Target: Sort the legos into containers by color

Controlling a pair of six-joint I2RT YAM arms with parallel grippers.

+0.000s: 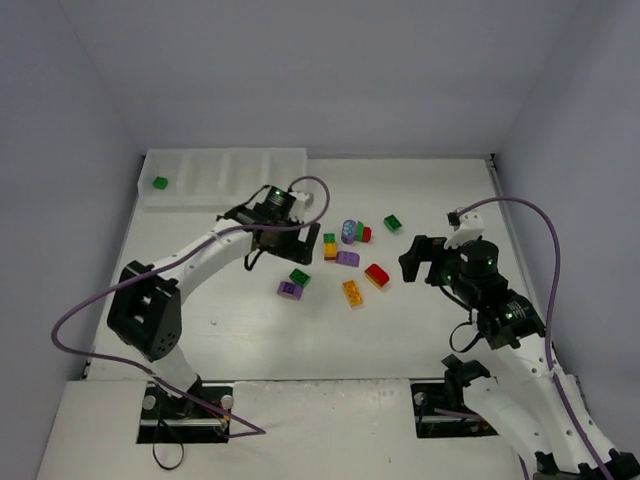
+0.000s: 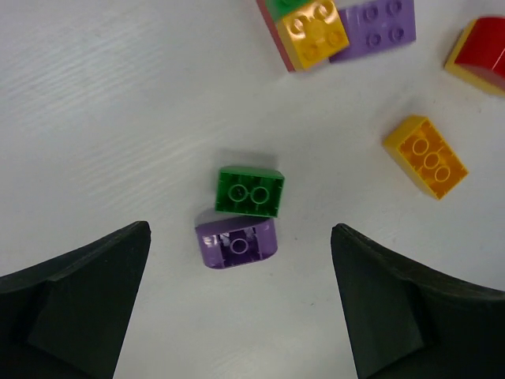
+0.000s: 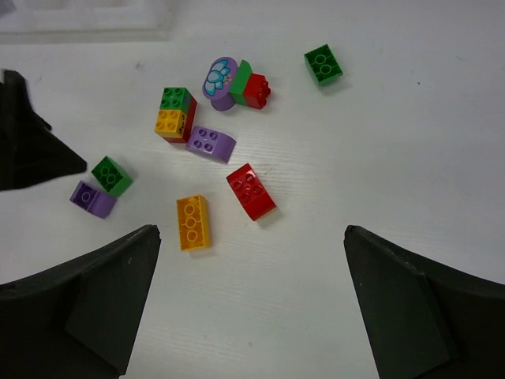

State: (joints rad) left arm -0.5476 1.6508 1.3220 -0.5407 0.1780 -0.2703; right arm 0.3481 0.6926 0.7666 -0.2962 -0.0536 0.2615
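Legos lie loose mid-table: a green brick (image 2: 250, 191) touching a purple one (image 2: 237, 243), an orange brick (image 3: 193, 223), a red one (image 3: 251, 191), a purple one (image 3: 211, 144), a green-yellow-red stack (image 3: 175, 113), a purple-flower piece joined to green and red (image 3: 234, 80), and a lone green brick (image 3: 323, 65). The white tray of containers (image 1: 225, 175) holds one green brick (image 1: 160, 183) in its leftmost compartment. My left gripper (image 2: 241, 316) is open and empty, just short of the green-purple pair. My right gripper (image 3: 252, 308) is open and empty, near the orange and red bricks.
The tray stands at the table's far left, against the back wall. Grey walls close in the table on three sides. The left arm (image 1: 190, 260) reaches across the table's left half. The right arm (image 1: 500, 310) stands at the right.
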